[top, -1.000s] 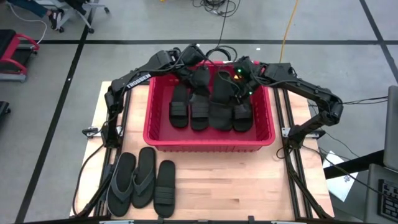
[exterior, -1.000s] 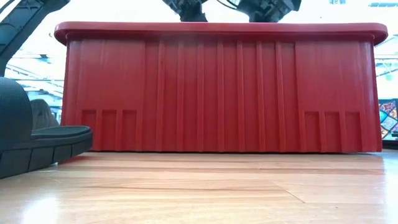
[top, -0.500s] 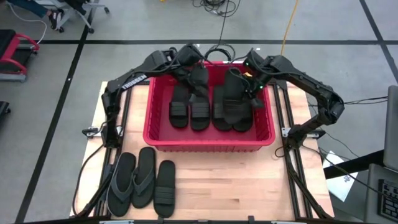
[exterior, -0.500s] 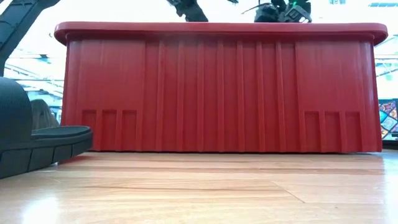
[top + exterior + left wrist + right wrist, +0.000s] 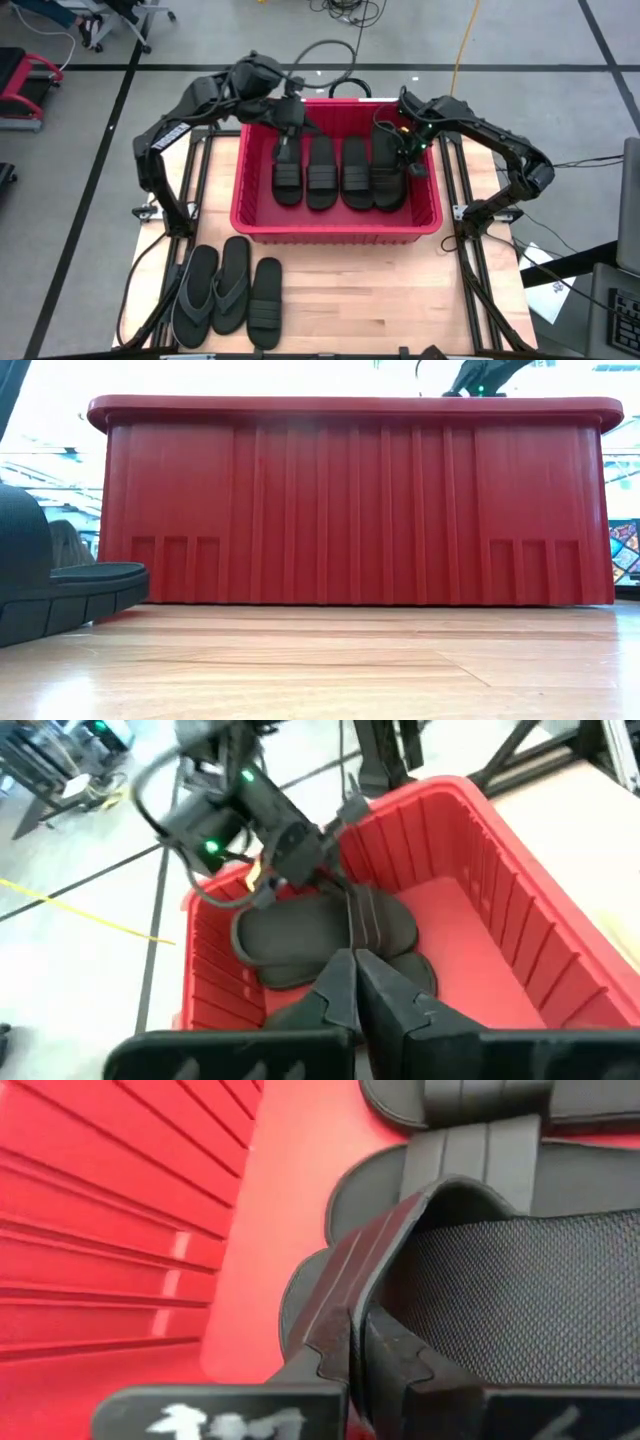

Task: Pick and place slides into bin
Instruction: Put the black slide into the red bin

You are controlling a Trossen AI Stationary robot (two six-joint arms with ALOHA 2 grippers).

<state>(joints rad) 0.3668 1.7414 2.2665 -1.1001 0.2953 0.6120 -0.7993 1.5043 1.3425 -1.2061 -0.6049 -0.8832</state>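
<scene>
Pulled back to the large red plastic bin (image 5: 336,215)'s far-left corner, the left tool (image 5: 288,114) is hanging clenched and empty over four black rubber slides (image 5: 340,172) lying abreast inside. Right wrist view: the right tool (image 5: 358,1342) is pinching the rightmost slide's ribbed strap (image 5: 390,1245). Three more sandals (image 5: 228,290) are lying on the wooden worktop (image 5: 400,300).

Left gripper (image 5: 291,116): I pulled it back, shut and empty, up over the bin's (image 5: 336,225) far-left rim.
Slide beneath it (image 5: 321,172): now flat, mostly uncovered.
</scene>
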